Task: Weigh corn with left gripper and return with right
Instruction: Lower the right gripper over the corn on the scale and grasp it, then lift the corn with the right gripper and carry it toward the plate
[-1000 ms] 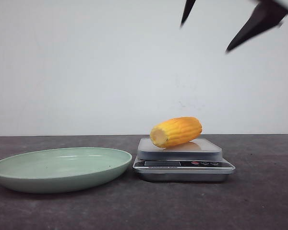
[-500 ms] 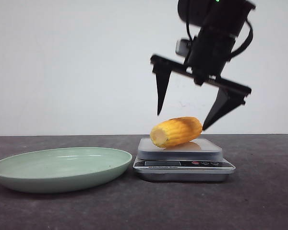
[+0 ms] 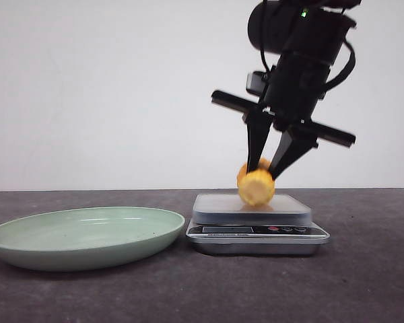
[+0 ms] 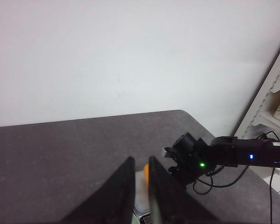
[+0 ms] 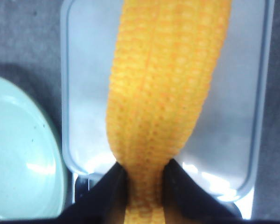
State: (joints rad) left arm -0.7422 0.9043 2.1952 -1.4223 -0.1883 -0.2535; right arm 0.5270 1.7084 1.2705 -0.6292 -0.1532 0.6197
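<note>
Two fingers of the right gripper (image 3: pixel 264 171) clamp the corn (image 3: pixel 256 186) over the scale (image 3: pixel 256 229), right of centre. You're on the return step: lift clear, then carry it left to the plate (image 3: pixel 27 243). Left gripper (image 4: pixel 139 186) sits nearly closed, empty.

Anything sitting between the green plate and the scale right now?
Nothing: in the front view only bare dark tabletop separates the green plate from the scale. The corn is clamped in the right gripper over the scale.

The scale (image 3: pixel 258 225) sits right of centre, with the plate (image 3: pixel 86 237) just beside it on the left. The corn (image 3: pixel 256 186) is on the scale's platform, between the right gripper's (image 3: pixel 264 169) fingers.
</note>
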